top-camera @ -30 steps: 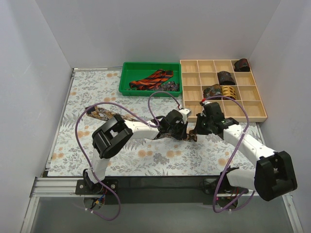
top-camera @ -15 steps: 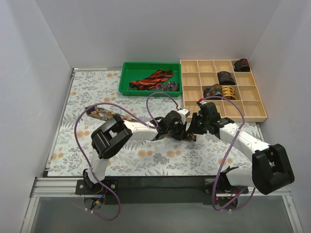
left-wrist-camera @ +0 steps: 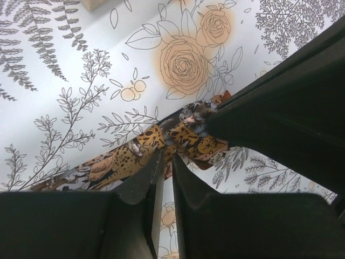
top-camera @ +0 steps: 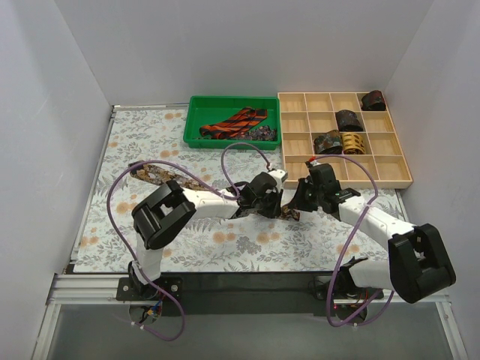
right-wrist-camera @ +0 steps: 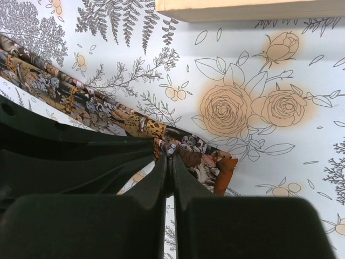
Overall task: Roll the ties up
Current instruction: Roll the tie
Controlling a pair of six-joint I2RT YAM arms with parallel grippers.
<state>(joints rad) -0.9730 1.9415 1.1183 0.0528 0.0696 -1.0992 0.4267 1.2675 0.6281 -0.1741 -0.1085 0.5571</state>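
A long dark tie [top-camera: 161,175] with a brown-gold animal print lies slantwise across the floral cloth, its near end bunched between the two grippers. My left gripper [top-camera: 262,202] is shut on that bunched end [left-wrist-camera: 188,137]; its tips [left-wrist-camera: 166,157] pinch the fabric with only a slit between them. My right gripper [top-camera: 300,199] faces it from the right, and its tips [right-wrist-camera: 170,152] are shut on a fold of the same tie [right-wrist-camera: 81,100]. An orange-brown lining flap [right-wrist-camera: 223,175] sticks out beside them. A red-black striped tie [top-camera: 238,122] lies loose in the green bin [top-camera: 196,105].
The wooden compartment tray [top-camera: 397,161] at back right holds several rolled ties, among them a gold coil [top-camera: 352,142] and a dark coil [top-camera: 373,100]. Its near edge [right-wrist-camera: 242,9] is close above the right gripper. Purple cables [top-camera: 120,195] loop over the left arm. White walls enclose the table.
Both grippers have shifted a little left with the tie's end. The left arm's elbow swung left, and the tie's far end slid slightly up and left.
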